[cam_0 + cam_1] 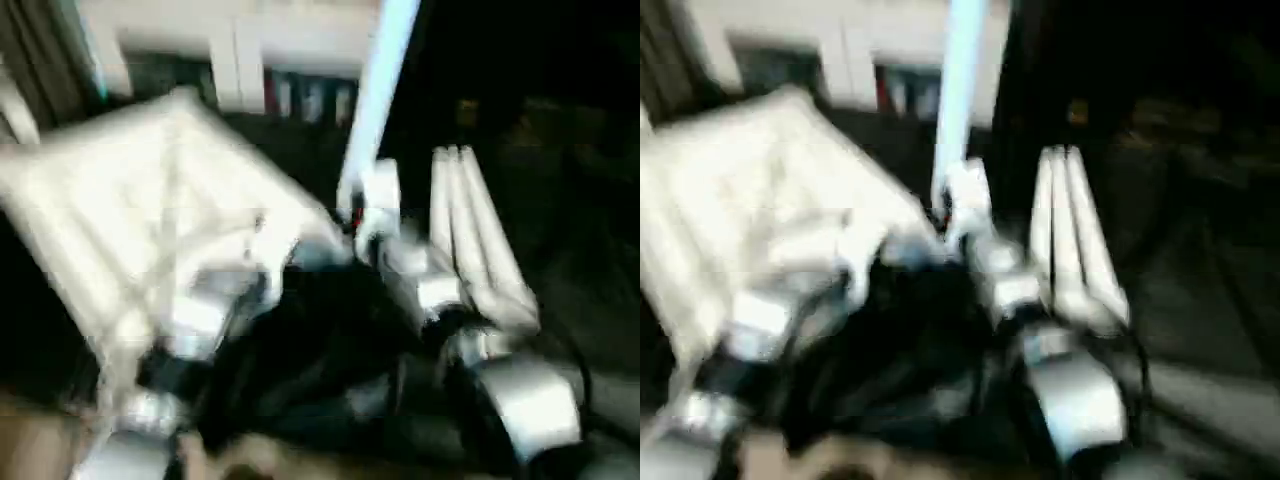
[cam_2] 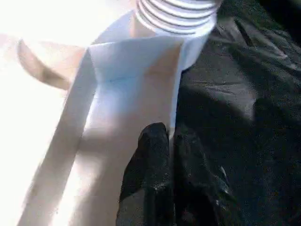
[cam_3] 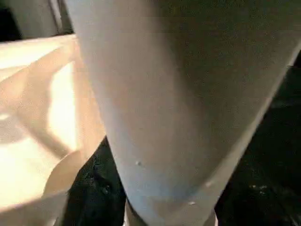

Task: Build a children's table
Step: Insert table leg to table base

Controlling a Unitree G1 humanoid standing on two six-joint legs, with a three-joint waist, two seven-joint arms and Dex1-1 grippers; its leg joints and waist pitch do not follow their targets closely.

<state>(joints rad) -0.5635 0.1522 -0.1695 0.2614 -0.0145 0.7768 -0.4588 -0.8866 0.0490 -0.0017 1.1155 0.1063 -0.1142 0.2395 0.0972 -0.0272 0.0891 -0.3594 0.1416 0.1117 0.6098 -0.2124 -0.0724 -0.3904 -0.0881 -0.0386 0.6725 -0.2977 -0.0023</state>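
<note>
The white table top (image 1: 150,200) lies underside up on dark cloth (image 2: 235,94), tilted. The left pincer (image 2: 171,141) is pressed together on its rim (image 2: 136,89), beside a corner socket. The right pincer (image 1: 365,215) pinches a leg (image 1: 380,90), its threaded end (image 2: 176,14) at that socket. Spare legs (image 1: 475,240) lie beside the top. Keep the leg square to the socket while turning, or the threads may cross.

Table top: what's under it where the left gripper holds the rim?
Black cloth lies beneath the table top beside the left gripper, shut on its rim. A threaded leg end sits at the corner. The top covers anything further beneath.
</note>
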